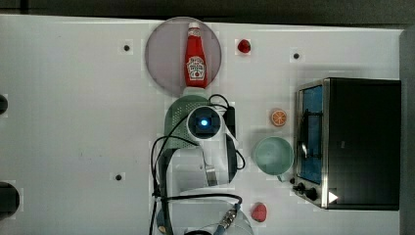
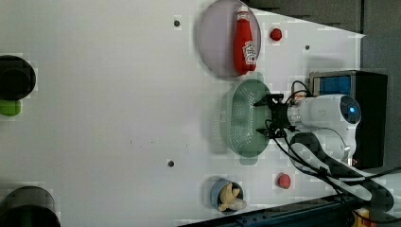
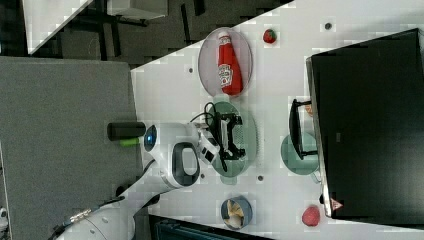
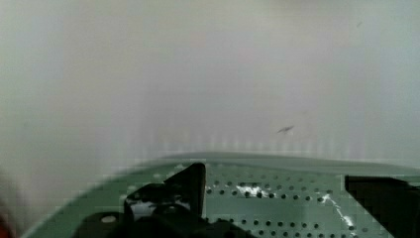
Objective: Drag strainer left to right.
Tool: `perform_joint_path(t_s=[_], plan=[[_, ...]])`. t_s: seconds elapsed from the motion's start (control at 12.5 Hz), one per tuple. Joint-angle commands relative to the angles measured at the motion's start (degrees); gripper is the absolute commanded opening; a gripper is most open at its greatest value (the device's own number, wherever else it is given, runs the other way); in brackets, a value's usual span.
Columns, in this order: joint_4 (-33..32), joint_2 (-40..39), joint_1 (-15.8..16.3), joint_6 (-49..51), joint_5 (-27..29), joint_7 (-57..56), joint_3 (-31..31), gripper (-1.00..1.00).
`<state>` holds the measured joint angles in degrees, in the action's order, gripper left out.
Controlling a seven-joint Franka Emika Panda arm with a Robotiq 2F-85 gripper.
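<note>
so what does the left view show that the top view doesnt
Left view alone: the open gripper side-on over the strainer, the strainer's holed basin, and a blue bowl holding something pale.

Top view alone: an orange slice, the round mint cup beside the toaster oven, and the oven's glass door and knobs.

Both: the ketchup bottle lying on the grey plate, the strainer just below that plate in each picture, two small red items, and the white arm.
</note>
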<state>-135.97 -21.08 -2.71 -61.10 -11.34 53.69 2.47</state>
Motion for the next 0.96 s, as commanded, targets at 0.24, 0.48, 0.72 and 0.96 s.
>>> perform_joint_path(t_s=[0.24, 0.48, 0.72, 0.96], plan=[[1.3, 0.1, -0.4, -0.9, -0.4, -6.3, -6.3, 1.00], [1.3, 0.1, -0.4, -1.0, -0.4, -8.4, -8.1, 1.00], [1.3, 0.1, -0.4, -1.0, -0.4, -13.7, -9.3, 1.00], [1.4, 0.1, -0.4, -1.1, -0.3, -13.3, -10.7, 1.00]])
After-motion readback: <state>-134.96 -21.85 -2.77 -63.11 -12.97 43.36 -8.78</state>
